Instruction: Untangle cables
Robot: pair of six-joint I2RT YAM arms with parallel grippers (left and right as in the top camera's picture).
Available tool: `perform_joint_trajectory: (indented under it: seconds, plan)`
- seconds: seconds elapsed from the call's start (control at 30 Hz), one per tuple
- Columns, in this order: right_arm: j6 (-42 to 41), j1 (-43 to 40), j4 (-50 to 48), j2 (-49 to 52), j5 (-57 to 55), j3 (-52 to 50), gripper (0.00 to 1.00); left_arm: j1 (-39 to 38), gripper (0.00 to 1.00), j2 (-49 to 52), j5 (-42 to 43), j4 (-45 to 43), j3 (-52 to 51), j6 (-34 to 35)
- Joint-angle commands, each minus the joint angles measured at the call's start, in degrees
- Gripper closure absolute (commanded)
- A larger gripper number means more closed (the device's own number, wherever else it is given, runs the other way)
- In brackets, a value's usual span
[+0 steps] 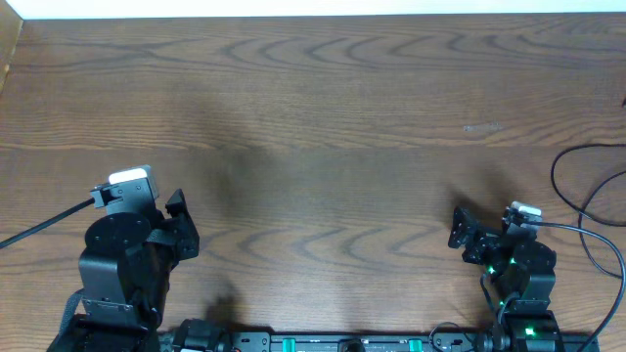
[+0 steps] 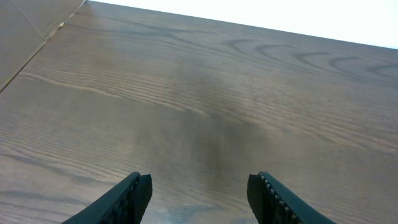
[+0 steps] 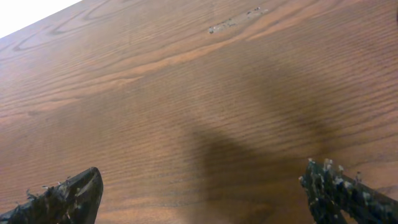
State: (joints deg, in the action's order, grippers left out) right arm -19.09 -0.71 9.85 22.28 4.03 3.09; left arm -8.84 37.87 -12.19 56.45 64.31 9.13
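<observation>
Cables show in the overhead view; only bare wooden table (image 1: 323,117) lies ahead of both arms. My left gripper (image 1: 184,227) sits at the near left edge, high over the wood. In the left wrist view this gripper (image 2: 199,180) is open, with only wood grain between its fingers. My right gripper (image 1: 464,238) is at the near right. Seen from the right wrist, it (image 3: 199,177) is open very wide and holds nothing.
A black robot wire (image 1: 587,210) loops on the table at the far right, running to the right arm. Another (image 1: 44,227) leads off left from the left arm. A pale scuff (image 1: 482,127) marks the wood. A brown board (image 2: 25,31) borders the table's left side.
</observation>
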Motion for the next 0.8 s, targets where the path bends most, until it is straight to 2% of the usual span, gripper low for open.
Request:
perform_joint_trajectory:
  seconds: [0.0,0.33,0.77]
  plan:
    - [-0.59,0.28,0.11,0.09,-0.68,-0.2,0.01,0.15,0.45,-0.22,-0.55,0.09,0.33,-0.74]
    - [-0.59,0.28,0.07,-0.52,-0.68,-0.2,0.01,0.15,0.45,-0.22,-0.55,0.02,0.33,-0.72]
    - [-0.59,0.35,0.04,-17.4,-0.7,-0.2,0.01,0.15,0.45,-0.22,-0.52,-1.03,0.33,-0.72]
